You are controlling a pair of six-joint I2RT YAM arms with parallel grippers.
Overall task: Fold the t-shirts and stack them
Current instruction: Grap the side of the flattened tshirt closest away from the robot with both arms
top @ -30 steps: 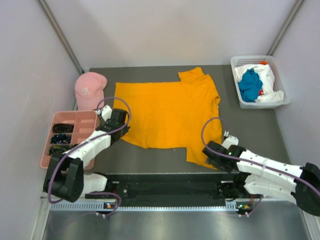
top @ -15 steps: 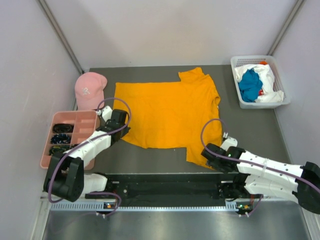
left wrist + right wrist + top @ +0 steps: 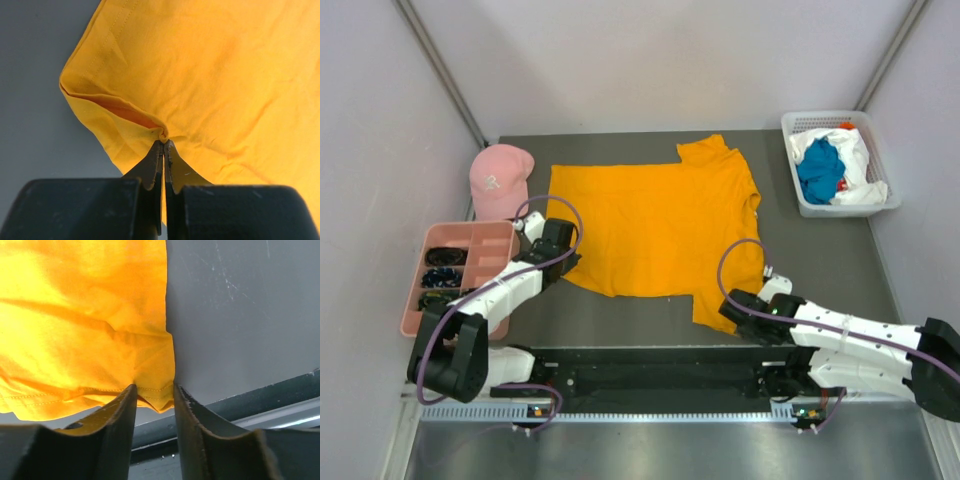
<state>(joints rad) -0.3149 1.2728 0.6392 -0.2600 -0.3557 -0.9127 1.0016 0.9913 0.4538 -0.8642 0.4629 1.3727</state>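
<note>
The right gripper [image 3: 732,308] has slid a little left onto the near corner of the orange t-shirt [image 3: 655,225] and its jaws have narrowed. They stand partly apart astride that hem corner. The left gripper [image 3: 163,145], pressed together, pinches a fold at the shirt's left edge. The shirt lies spread on the dark table [image 3: 820,260]. A teal t-shirt [image 3: 818,172] and a white t-shirt [image 3: 857,150] sit in the basket [image 3: 825,116].

left gripper [image 3: 163,144] pinched shut; right gripper [image 3: 154,388] jaws apart; arms low.
</note>
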